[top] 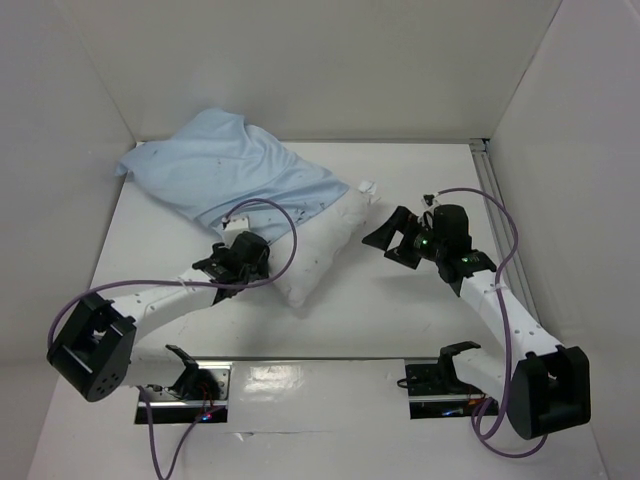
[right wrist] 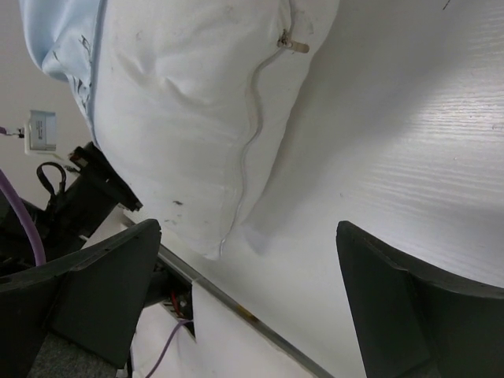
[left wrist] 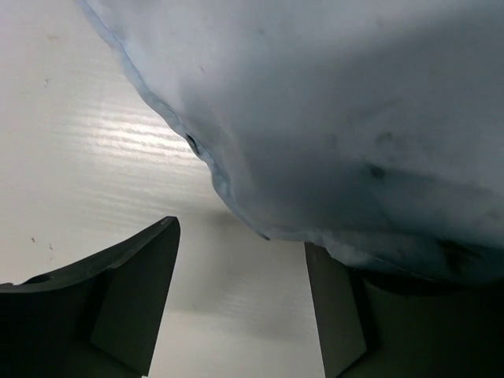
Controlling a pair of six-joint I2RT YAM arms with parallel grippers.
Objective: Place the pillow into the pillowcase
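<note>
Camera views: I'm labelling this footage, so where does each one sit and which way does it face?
Top external: above and behind the bases, looking down on left arm, right arm, pillow partly in pillowcase.
Left wrist: low, facing the pillowcase edge; own open fingers show.
Right wrist: low, facing the pillow's bare end; own open fingers show.
Shared: right wrist and top both show the left arm.

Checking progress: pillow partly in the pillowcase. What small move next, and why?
Probably close the left gripper on the pillowcase edge at its open jaws: the pillow pokes out uncovered, and the right gripper is open, touching nothing.
</note>
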